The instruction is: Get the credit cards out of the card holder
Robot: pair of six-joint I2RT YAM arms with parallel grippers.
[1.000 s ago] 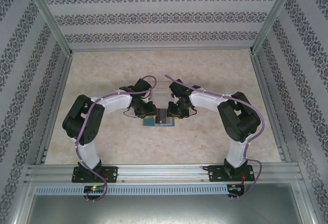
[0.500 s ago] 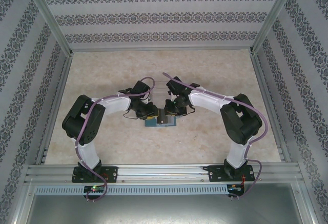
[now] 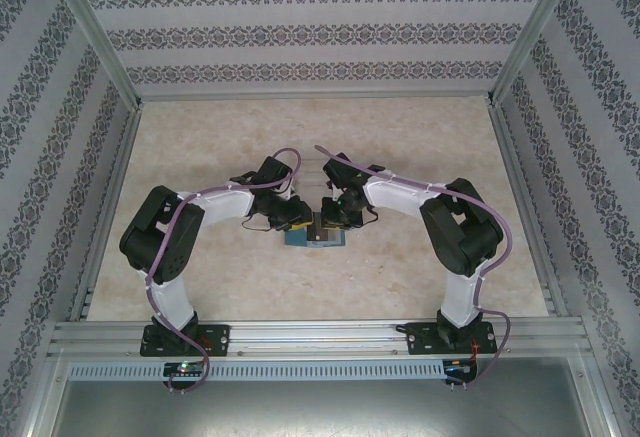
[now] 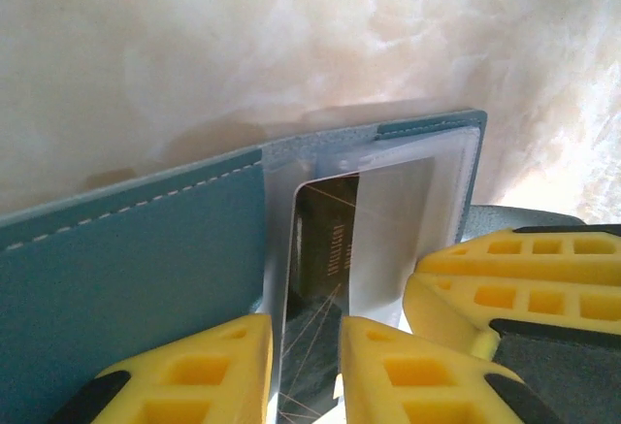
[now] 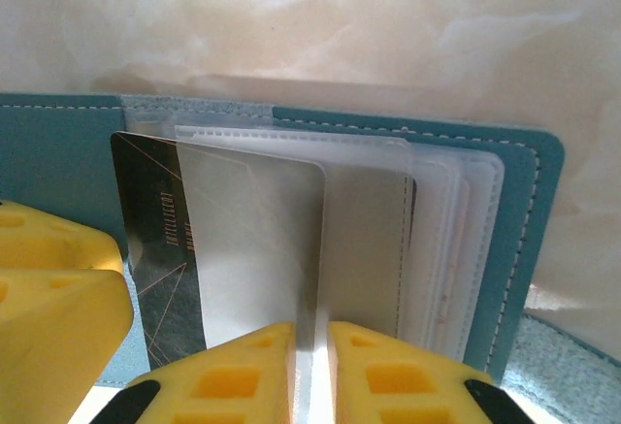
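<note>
So, working outward from the claws. Our right gripper (image 5: 312,335) sits at the near edge of the card holder (image 5: 58,138). Its jaws are pulled in to a thin slit, and the edge of the credit card (image 5: 218,240) runs straight into that slit. We honestly can't tell if the pads are biting the card or just bracketing it. Our left gripper (image 4: 306,335) is at the same near edge of the holder, just beside the right one. Its gap is narrow too, a bit wider, with the card's dark band showing between the fingers. Gripping or not, we can't tell there either.

Here's what we'd worry about. The card is thin and slick, so a pinch on just its edge could slip off. The clear sleeves (image 5: 451,240) lie right against the card, so the jaws could catch a sleeve along with it, and then the whole soft holder would drag along. The two claws are also crowded close together, so a bump looks possible.

As for contents, the holder lies open like a book, and its sleeves are fanned over the half away from the left gripper. The silver card with the dark band sits in front of them. The sleeve right behind looks greyish, maybe another card, but we're not sure. Past the holder there's the marbled table (image 5: 340,26) with a clear plastic item on it.
</note>
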